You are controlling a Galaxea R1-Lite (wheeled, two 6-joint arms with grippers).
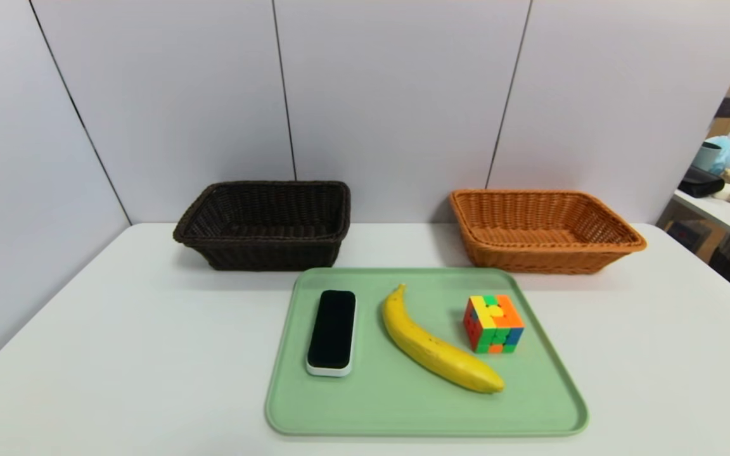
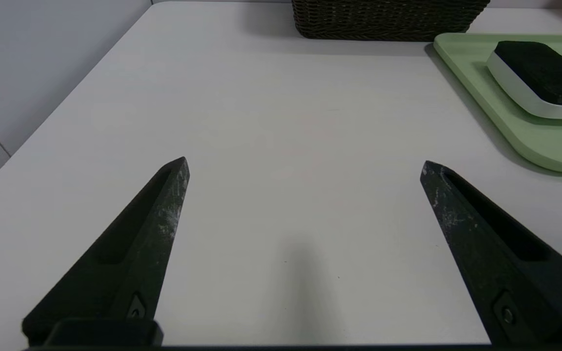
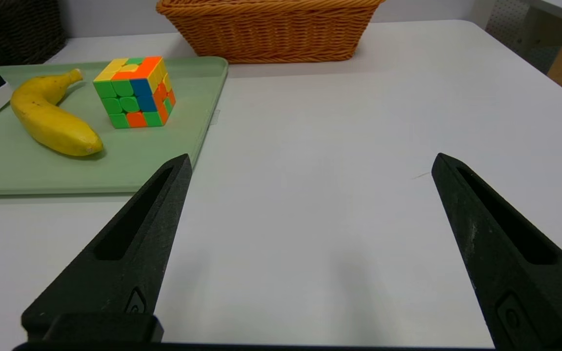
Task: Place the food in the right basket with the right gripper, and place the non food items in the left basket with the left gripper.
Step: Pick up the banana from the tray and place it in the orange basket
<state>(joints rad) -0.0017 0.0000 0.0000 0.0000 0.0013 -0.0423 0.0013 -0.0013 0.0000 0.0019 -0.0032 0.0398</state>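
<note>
Yellow banana on unlabelled green tray

Left tool and right tool both level, wide open, apparently parked.

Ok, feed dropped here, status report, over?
Left gripper and right gripper open, empty. Banana, slab, cube on tray. Baskets empty, nothing blocking.

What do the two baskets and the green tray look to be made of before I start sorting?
Dark basket: woven wicker or rattan-style strands, dark brown, slightly glossy, perhaps synthetic; the weave ribs show.
Orange basket: the same woven build, orange-tan, with a braided flared rim.
Green tray: probably moulded plastic, matte and smooth, with a rounded raised lip and no visible seams.
</note>
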